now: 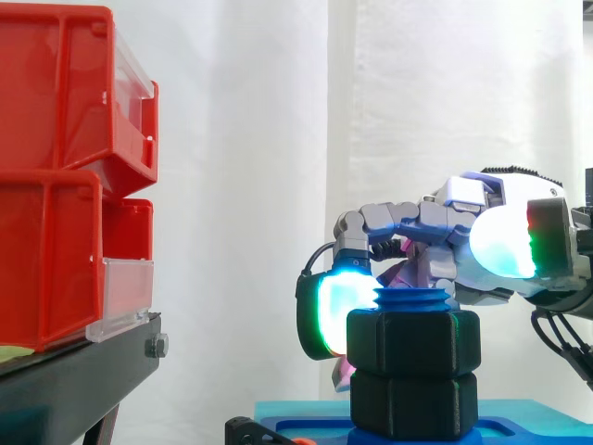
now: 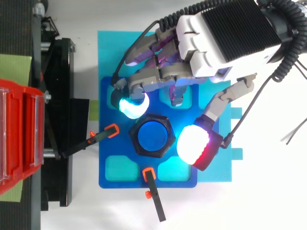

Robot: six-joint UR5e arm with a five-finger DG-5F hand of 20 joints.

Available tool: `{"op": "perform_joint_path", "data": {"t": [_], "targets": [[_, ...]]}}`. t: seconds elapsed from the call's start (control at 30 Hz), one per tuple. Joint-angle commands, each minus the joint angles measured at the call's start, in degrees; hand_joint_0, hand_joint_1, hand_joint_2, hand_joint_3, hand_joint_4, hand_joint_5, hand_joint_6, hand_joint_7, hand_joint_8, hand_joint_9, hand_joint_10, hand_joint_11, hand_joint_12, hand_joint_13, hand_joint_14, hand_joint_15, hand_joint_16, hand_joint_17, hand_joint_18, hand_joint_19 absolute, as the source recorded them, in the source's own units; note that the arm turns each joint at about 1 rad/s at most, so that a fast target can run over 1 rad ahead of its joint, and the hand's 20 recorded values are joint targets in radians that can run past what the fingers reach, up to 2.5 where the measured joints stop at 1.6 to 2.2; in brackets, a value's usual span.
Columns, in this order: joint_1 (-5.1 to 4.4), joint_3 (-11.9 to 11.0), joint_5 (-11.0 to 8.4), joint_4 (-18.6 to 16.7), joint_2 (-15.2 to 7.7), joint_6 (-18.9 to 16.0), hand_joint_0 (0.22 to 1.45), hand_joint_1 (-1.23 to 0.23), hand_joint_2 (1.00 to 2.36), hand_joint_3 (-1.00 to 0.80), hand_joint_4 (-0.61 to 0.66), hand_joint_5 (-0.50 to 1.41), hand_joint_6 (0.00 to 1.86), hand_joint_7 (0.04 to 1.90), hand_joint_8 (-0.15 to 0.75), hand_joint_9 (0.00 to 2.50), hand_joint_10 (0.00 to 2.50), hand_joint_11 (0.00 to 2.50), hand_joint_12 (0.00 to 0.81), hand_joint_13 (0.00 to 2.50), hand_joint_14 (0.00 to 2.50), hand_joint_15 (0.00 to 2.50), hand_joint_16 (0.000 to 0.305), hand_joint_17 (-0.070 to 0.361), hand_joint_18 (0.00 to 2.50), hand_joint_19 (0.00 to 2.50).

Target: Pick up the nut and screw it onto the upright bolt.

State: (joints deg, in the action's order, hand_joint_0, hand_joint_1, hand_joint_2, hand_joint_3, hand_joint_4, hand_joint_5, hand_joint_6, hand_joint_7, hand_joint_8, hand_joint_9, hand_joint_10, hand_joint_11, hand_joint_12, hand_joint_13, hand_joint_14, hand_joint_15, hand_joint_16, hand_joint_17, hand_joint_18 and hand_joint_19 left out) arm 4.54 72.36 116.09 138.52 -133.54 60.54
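Blue fixture plate (image 2: 104, 158) at frame centre. Robot hand (image 2: 211, 38) enters from upper right, one pad beside black nut (image 1: 413, 341), the other above and right of it, not pinching it. Nut sits on blue bolt (image 2: 151, 136). Risk: tilted turning cross-threads it, or pads slip.

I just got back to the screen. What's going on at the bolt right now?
The robot hand is near the black nut. The nut already sits on the upright blue bolt, above a second black hex piece. A few threads show above the nut. The robot hand isn't actually gripping it.
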Motion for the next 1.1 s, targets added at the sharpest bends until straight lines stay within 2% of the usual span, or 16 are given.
{"op": "perform_joint_path", "data": {"t": [0.0, 0.03, 0.07, 0.13, 0.3, 0.37, 0.53, 0.67, 0.8, 0.87, 0.93, 1.0, 1.03, 1.07], "targets": [[0.12, -0.73, 0.10, 0.08, 0.03, -0.69, 0.46, -0.21, 1.00, -0.50, 0.14, 0.02, 0.50, 1.27, 0.262, 1.50, 0.01, 0.21, 0.254, 0.91, 0.00, 0.00, 0.024, 0.053, 0.66, 0.00], [0.12, -0.91, 0.19, 0.17, -0.05, -0.69, 0.46, -0.21, 1.00, -0.50, 0.17, 0.00, 0.51, 1.17, 0.267, 1.46, 0.01, 0.21, 0.264, 0.89, 0.00, 0.00, 0.025, 0.056, 0.65, 0.00], [0.12, -1.08, 0.27, 0.26, 0.03, -0.69, 0.46, -0.21, 1.00, -0.50, 0.17, 0.00, 0.51, 1.17, 0.271, 1.46, 0.01, 0.22, 0.266, 0.89, 0.00, 0.00, 0.025, 0.056, 0.64, 0.00], [0.30, -2.05, 0.71, 0.26, 0.03, -0.69, 0.46, -0.21, 1.00, -0.50, 0.21, -0.03, 0.50, 1.05, 0.283, 1.42, 0.01, 0.20, 0.278, 0.87, 0.00, 0.00, 0.026, 0.058, 0.63, 0.00], [0.21, -4.07, 1.33, 0.96, -0.05, -0.69, 0.46, -0.21, 1.00, -0.50, 0.24, -0.09, 0.50, 0.93, 0.290, 1.31, 0.01, 0.19, 0.289, 0.84, 0.00, 0.00, 0.028, 0.062, 0.60, 0.00], [-0.14, -4.86, 1.33, 1.49, 0.03, -0.69, 0.45, -0.22, 1.00, -0.50, 0.24, -0.10, 0.50, 0.90, 0.291, 1.26, 0.01, 0.17, 0.291, 0.83, 0.00, 0.00, 0.028, 0.063, 0.58, 0.00], [-0.49, -4.95, 1.07, 2.01, -0.05, -0.34, 0.45, -0.22, 1.00, -0.50, 0.22, -0.12, 0.50, 0.82, 0.282, 1.19, 0.00, 0.14, 0.300, 0.80, 0.00, 0.00, 0.029, 0.065, 0.55, 0.00], [-1.02, -4.86, 0.89, 3.25, -0.05, 1.69, 0.45, -0.23, 1.00, -0.50, 0.22, -0.12, 0.50, 0.82, 0.282, 1.17, 0.00, 0.13, 0.298, 0.78, 0.00, 0.00, 0.029, 0.065, 0.54, 0.00], [-1.37, -4.86, 0.80, 3.77, -0.05, 2.04, 0.45, -0.23, 1.00, -0.50, 0.21, -0.12, 0.50, 0.82, 0.282, 1.15, 0.01, 0.14, 0.299, 0.77, 0.00, 0.00, 0.029, 0.064, 0.52, 0.00], [-1.55, -4.69, 0.63, 3.95, -0.23, 2.13, 0.45, -0.23, 1.00, -0.50, 0.22, -0.12, 0.50, 0.82, 0.281, 1.11, 0.01, 0.12, 0.307, 0.72, 0.00, 0.00, 0.029, 0.066, 0.51, 0.00], [-2.08, -1.96, -0.34, 3.16, -0.23, 2.13, 0.45, -0.23, 1.00, -0.50, 0.22, -0.12, 0.50, 0.82, 0.292, 1.04, 0.00, 0.11, 0.316, 0.67, 0.00, 0.00, 0.032, 0.071, 0.45, 0.00], [-2.25, -1.00, -1.04, 1.93, -0.14, 2.13, 0.45, -0.23, 1.00, -0.50, 0.21, -0.12, 0.50, 0.82, 0.287, 1.00, 0.00, 0.09, 0.320, 0.63, 0.00, 0.00, 0.033, 0.074, 0.42, 0.00], [-2.52, 0.50, -1.83, -0.62, -0.14, 1.86, 0.45, -0.23, 1.00, -0.50, 0.21, -0.12, 0.50, 0.83, 0.289, 0.97, 0.00, 0.08, 0.321, 0.62, 0.00, 0.00, 0.034, 0.076, 0.40, 0.00], [-2.60, 1.03, -1.92, -2.12, -0.23, 1.60, 0.45, -0.23, 1.00, -0.50, 0.21, -0.12, 0.50, 0.82, 0.289, 0.97, 0.00, 0.07, 0.323, 0.61, 0.00, 0.00, 0.034, 0.076, 0.40, 0.00]]}}
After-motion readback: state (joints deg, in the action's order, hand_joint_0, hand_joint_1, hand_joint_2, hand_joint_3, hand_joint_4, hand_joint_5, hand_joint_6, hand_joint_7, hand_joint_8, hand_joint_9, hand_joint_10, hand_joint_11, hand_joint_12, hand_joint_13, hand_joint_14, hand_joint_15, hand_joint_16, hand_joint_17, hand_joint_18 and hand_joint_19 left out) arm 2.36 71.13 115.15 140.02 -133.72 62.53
